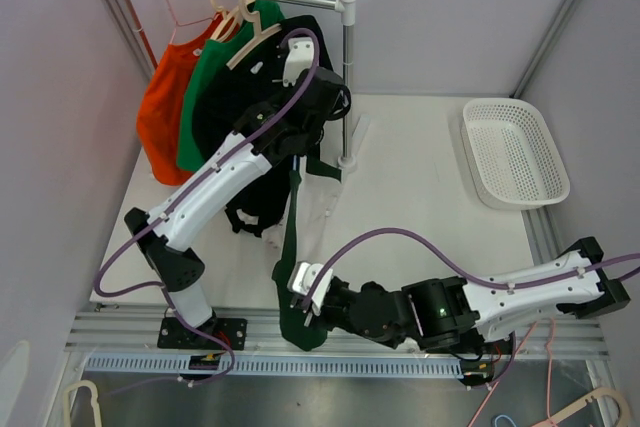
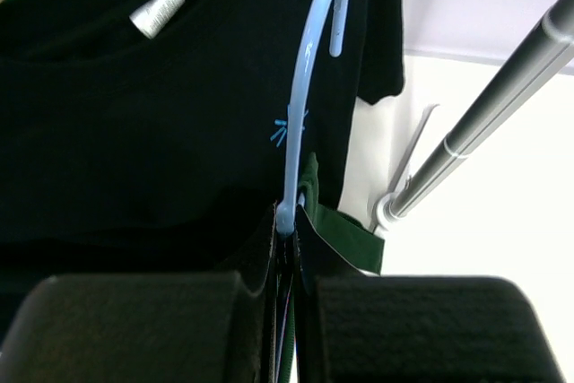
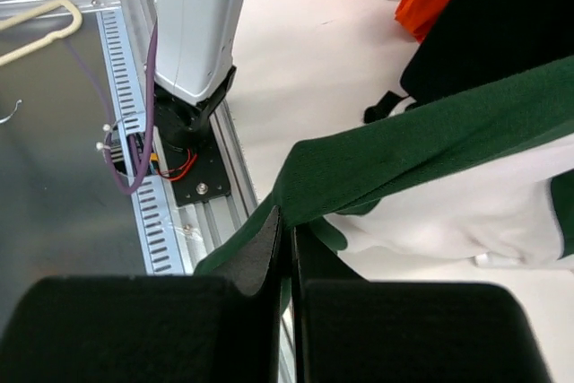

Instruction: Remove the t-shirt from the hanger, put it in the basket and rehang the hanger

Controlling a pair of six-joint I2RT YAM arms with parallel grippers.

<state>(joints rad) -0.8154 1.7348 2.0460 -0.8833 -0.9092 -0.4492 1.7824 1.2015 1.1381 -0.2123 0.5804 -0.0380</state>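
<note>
Left gripper [image 2: 287, 244] clamping the pale-blue hanger [image 2: 300, 105] at twelve o'clock, right gripper [image 3: 289, 244] is pinching the green t-shirt [image 3: 421, 154] at six o'clock, seemingly needing a nearward pull to slip it off

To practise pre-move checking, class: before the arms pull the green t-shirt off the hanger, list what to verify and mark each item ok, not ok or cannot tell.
1. Left pincer shut on the hanger neck: ok.
2. Right pincer shut on the t-shirt hem: ok.
3. Hanger hook free of the rack rail: ok.
4. T-shirt clear of the black shirt behind it: cannot tell.
5. Hanger shoulders free inside the t-shirt: cannot tell, hidden.
</note>
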